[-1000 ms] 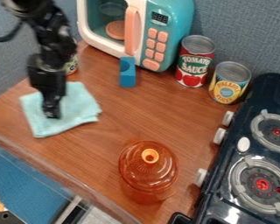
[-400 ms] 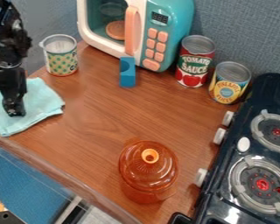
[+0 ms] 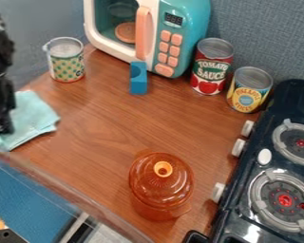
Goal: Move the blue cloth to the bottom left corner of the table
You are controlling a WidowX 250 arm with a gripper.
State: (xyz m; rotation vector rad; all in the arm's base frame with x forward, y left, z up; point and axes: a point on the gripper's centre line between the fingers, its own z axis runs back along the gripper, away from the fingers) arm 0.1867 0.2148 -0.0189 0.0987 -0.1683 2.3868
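Observation:
At the left edge of the camera view, the light blue cloth lies on the wooden table, partly cut off by the view's edge. The black gripper hangs down over the cloth with its tip against it, covering part of the fabric. How its fingers stand is hard to make out.
A patterned cup stands behind the cloth. A blue block is by the toy microwave, with two cans to its right. An orange lidded pot stands at front, and a black stove at right.
The gripper has moved left, and the cloth has slid left along with it, from beside the cup to the view's left edge. The patterned cup has come out from behind the arm.

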